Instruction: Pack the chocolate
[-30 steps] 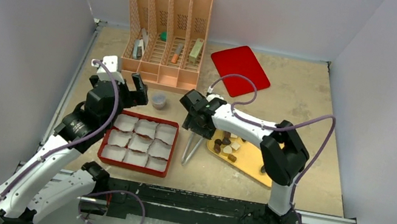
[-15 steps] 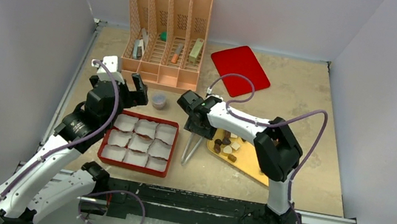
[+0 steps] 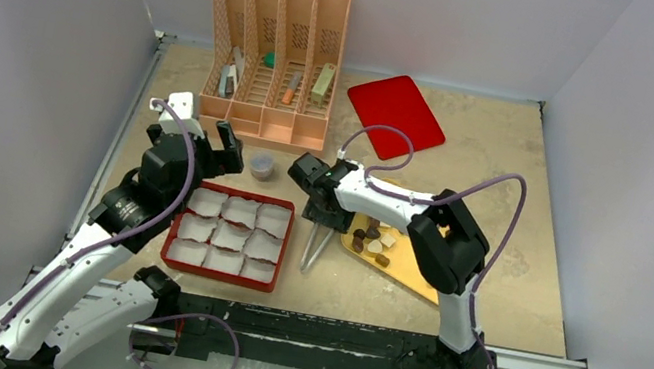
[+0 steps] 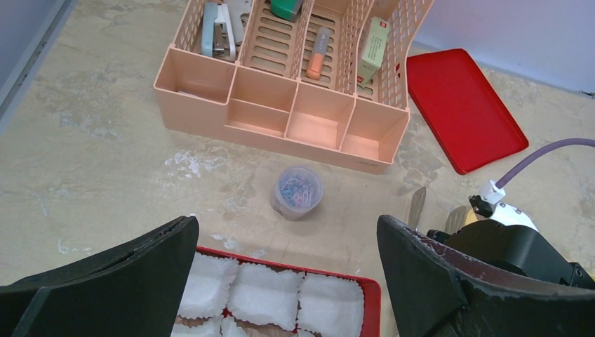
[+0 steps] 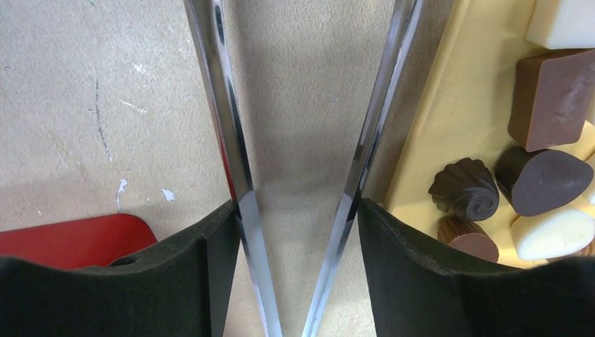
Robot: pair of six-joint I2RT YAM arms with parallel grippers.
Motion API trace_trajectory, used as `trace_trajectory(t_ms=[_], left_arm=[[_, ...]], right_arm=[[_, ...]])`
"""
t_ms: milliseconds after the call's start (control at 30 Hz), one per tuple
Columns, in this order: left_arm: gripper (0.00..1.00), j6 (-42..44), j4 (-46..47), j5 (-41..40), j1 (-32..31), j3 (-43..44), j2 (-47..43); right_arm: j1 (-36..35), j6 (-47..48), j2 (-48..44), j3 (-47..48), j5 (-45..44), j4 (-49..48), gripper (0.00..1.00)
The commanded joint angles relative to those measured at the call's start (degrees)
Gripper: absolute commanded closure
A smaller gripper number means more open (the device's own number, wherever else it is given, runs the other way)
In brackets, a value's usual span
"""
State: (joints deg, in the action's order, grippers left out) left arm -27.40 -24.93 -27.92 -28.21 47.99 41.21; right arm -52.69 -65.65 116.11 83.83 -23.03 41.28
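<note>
R gripper (image 5: 295, 217): clamped on metal tongs (image 5: 228, 140), pads outside both blades. Blades splayed, nothing between them.
L gripper (image 4: 286, 232): jaws wide, empty, hovering over far edge of red box (image 3: 220, 276) w/ white paper cups (image 3: 238, 212).
Chocolate (image 5: 540, 179): heaped on yellow tray (image 5: 449, 119), at 3 o'clock of tongs in R wrist view, just beside the near blade. Box at 9.
Tongs' long axis approx 12–6 in top view. R arm (image 3: 381, 199) nearer; I judge next move = swing toward 3.
Hidden: tong tips cut off in wrist view. Arm covers part of tray, so no piece count.
</note>
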Motion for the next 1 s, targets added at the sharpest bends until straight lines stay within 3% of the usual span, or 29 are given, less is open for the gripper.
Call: trace_trajectory(t_ms=[0,667,967], left_arm=[[0.02,1.03,2.11,-0.92,-0.18,0.06,-0.52],[0.02,0.77,2.03,-0.91,-0.19,0.05,-0.80],[0.04,0.50,2.44,1.47,-0.20,-0.48,-1.19]], right_arm=[[-0.70,-1.68,-0.10,2.19,-1.99,2.32,0.36],[-1.04,0.13,0.93,2.20,-2.36,2.43,0.45],[-1.02,4.25,-4.91,-0.26,-1.31,-2.87,0.47]])
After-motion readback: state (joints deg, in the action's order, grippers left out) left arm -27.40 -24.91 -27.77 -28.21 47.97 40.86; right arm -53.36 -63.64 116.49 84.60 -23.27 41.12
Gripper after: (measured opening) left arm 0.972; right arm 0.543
